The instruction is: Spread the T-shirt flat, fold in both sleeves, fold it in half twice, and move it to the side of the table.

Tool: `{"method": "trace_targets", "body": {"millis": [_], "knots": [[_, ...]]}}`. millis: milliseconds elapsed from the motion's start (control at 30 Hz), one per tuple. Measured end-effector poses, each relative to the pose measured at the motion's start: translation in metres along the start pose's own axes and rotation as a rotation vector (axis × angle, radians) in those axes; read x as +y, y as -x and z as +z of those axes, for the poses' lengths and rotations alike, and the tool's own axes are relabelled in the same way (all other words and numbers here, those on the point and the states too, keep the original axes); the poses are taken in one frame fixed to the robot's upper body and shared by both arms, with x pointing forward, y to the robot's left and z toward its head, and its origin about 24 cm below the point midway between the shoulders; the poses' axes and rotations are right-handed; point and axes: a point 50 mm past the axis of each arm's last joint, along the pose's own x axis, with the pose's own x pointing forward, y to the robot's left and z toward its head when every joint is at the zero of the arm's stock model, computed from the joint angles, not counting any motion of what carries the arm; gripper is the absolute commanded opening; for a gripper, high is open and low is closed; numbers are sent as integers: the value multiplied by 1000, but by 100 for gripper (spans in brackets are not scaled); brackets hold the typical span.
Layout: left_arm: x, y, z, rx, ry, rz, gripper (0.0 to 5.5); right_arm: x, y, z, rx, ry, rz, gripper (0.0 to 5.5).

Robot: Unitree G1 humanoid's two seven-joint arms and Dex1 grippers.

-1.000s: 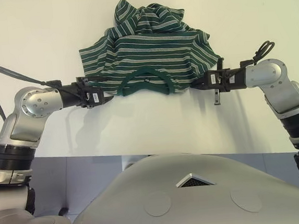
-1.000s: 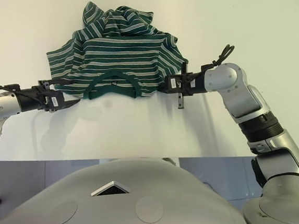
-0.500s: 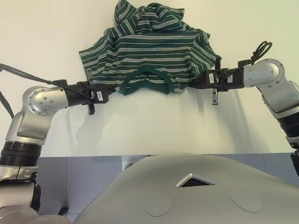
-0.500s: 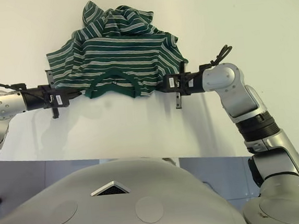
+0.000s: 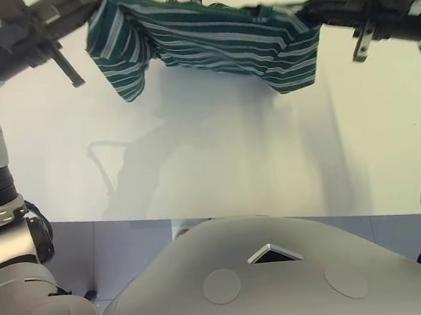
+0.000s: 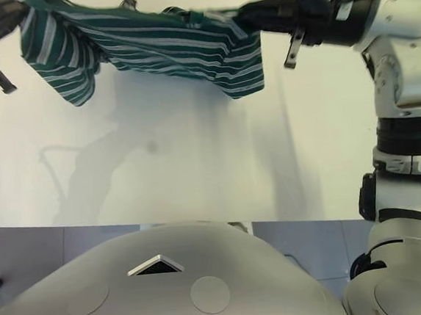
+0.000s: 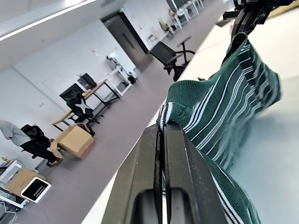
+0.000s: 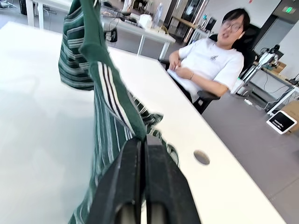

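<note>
The green striped T-shirt (image 5: 215, 43) is hanging up over the white table (image 5: 219, 171), pulled out long between the two arms, with one part dangling down on the left side and another drooping near the right. The left gripper (image 7: 163, 127) is pinching one end of the T-shirt, its fingers squeezed tight on the cloth. The right gripper (image 8: 142, 140) is pinching the other end, squeezed tight too.
</note>
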Motion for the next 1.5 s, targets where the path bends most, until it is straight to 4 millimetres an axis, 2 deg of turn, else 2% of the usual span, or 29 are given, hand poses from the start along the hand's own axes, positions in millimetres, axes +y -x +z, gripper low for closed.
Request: {"method": "trace_targets", "body": {"millis": [100,200,367,533,600,667,767,833,933,1033,1100,1133,1200,1267,1333,1400,1433,1500], "knots": [[28,4,28,-100,-25,52,2,-20,8,24,-73,24,-59,0],[45,0,43,-127,-51,30,2,-39,11,41,-107,47,-92,0],[80,-28,72,-134,-176,-43,2,-77,7,74,-101,167,-171,0],[112,-69,50,-5,-208,2,2,-113,-18,66,36,235,-325,0],[122,-82,42,89,-241,62,2,-124,-28,68,80,273,-411,0],[133,-88,40,198,-322,155,2,-135,-32,78,123,341,-528,0],[144,-94,40,275,-413,333,2,-146,-29,81,170,391,-718,0],[152,-100,56,261,-519,472,2,-152,-26,90,158,434,-826,0],[162,-102,84,197,-647,639,2,-155,-22,116,84,518,-927,0],[166,-101,105,114,-692,699,2,-157,-17,132,28,543,-979,0],[163,-102,108,94,-718,643,2,-157,-12,136,16,551,-974,0],[158,-102,103,102,-724,557,2,-156,-13,134,26,547,-942,0],[147,-99,76,148,-678,404,2,-153,-16,120,61,526,-859,0],[128,-90,35,200,-605,227,2,-144,-22,87,112,477,-694,0],[113,-78,12,196,-515,105,2,-130,-27,56,135,414,-504,0],[105,-70,12,132,-427,32,2,-117,-28,49,93,364,-359,0],[102,-63,20,65,-369,-8,2,-111,-24,52,52,338,-286,0],[99,-53,36,-15,-319,-33,2,-108,-11,63,13,324,-255,0]]}}
